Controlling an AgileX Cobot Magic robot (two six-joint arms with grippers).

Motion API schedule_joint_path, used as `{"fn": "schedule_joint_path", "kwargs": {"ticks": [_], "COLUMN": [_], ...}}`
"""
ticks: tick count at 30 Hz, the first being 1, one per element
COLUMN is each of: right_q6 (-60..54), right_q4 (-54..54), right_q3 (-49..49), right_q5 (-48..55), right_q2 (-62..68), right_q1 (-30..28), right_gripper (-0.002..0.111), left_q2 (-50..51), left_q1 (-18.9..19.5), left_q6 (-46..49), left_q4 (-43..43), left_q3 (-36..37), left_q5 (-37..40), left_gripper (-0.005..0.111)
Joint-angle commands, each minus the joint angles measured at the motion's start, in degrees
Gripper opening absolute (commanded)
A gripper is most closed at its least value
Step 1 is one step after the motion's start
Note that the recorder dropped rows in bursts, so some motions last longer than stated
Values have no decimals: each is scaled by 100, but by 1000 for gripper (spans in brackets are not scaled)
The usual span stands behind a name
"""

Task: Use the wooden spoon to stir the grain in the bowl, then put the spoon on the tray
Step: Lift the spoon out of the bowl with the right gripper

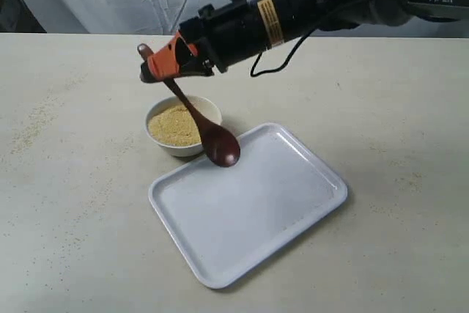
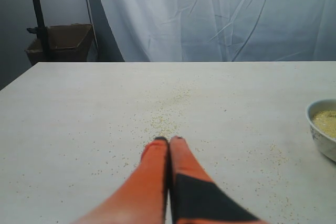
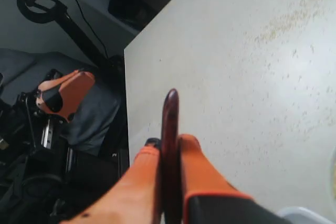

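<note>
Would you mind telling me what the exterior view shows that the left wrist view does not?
Only the exterior view shows the tray and the wooden spoon, gripped by the right gripper. Only the left wrist view shows the left gripper, shut and empty. Both show the bowl of grain and stray granules on the table.

I'm seeing tray floor lying open, giving wide room. Bowl sitting just beside tray's far-left rim, crowding that corner. Wooden spoon hanging tilted from right gripper, head hovering by bowl rim and tray corner. Table right of tray lying open.
</note>
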Motion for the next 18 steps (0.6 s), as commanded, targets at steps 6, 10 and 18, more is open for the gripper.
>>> {"fn": "schedule_joint_path", "kwargs": {"ticks": [6, 10, 18], "right_q6": [-54, -557, -1265], "right_q4": [26, 26, 26], "right_q3": [235, 235, 324], "right_q5": [337, 2359, 6893], "right_q2": [-324, -738, -966], "right_q1": [232, 232, 244], "right_gripper": [-1, -1, -1], "left_q2": [-22, -22, -22], "left_q1": [10, 10, 10], "left_q6": [-2, -2, -2], "left_q4": [16, 16, 16], "left_q3": [10, 10, 10], "left_q5": [-8, -8, -8], "left_gripper": [0, 0, 0]}}
